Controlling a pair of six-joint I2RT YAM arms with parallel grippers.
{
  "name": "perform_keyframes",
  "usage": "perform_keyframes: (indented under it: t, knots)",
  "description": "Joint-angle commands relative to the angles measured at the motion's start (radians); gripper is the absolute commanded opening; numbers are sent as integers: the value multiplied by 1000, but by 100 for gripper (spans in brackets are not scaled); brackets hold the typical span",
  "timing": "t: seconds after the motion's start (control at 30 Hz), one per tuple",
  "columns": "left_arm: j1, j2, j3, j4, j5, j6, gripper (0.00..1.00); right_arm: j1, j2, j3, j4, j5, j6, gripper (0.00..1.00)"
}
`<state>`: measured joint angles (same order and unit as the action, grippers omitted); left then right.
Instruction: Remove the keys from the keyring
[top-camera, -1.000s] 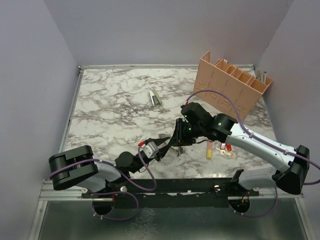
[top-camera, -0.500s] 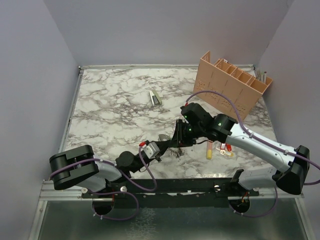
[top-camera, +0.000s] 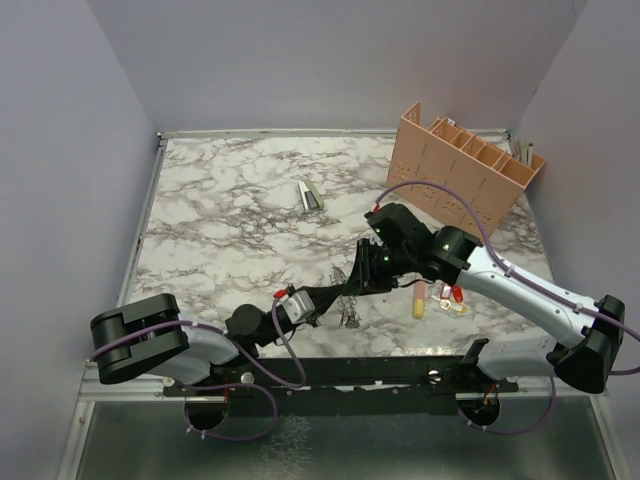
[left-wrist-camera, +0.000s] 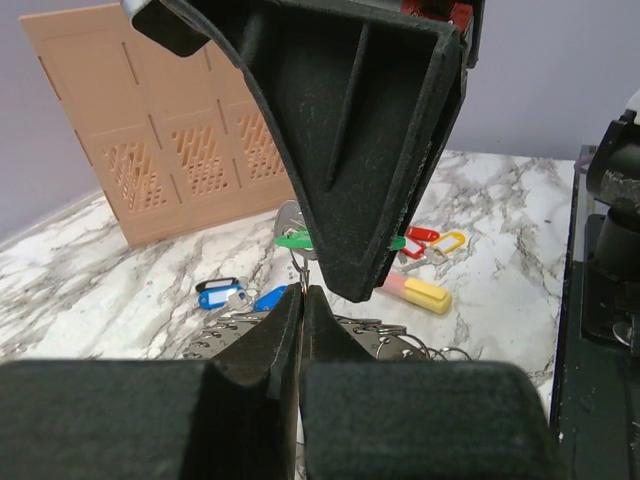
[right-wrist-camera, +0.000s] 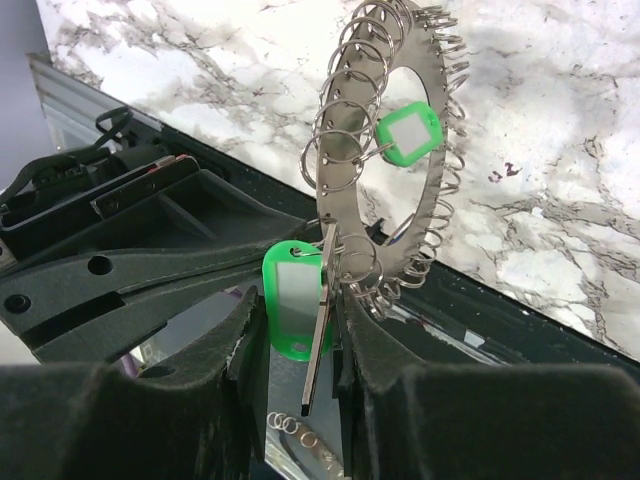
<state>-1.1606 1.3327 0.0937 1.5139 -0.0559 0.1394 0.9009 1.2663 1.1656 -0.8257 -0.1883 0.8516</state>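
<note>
Working a green key off the lifted keyring
Right fingers (right-wrist-camera: 245, 335) clamp the keyring (right-wrist-camera: 440, 170) low on its rim, off the table (top-camera: 230, 200), near side of rack (top-camera: 465, 165). Left fingers (left-wrist-camera: 265, 340) clenched at thin loop under a green key (right-wrist-camera: 292, 295); real grip unclear. Best: keep ring steady, draw loop along the coil, no twisting. Count: one keyring, two green keys on it, two blue tags (left-wrist-camera: 218, 297) on table, one rack.

I am working remotely in a robot lab cell: plain walls (top-camera: 70, 200) are enclosing a marble-patterned table (top-camera: 220, 210) with a metal mounting rail (top-camera: 340, 372).
</note>
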Motion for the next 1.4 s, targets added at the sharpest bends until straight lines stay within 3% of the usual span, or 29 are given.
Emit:
perform_keyframes:
  t: [0.0, 0.5, 0.87, 1.17, 1.37]
  knots:
    - [-3, -51, -12, 157, 67, -5, 0, -32, -39, -19, 1, -47, -36, 1]
    - [-4, -87, -14, 106, 92, -40, 0, -95, -82, -193, 215, -286, -161, 1]
    - [-3, -61, -48, 117, 64, -73, 0, -94, -187, -411, 478, -373, -522, 1]
    - [-3, -16, -89, 124, 8, -123, 0, -95, -209, -458, 495, -392, -759, 3]
    - [-3, 25, -165, 226, -37, -205, 0, -94, -186, -460, 521, -457, -871, 4]
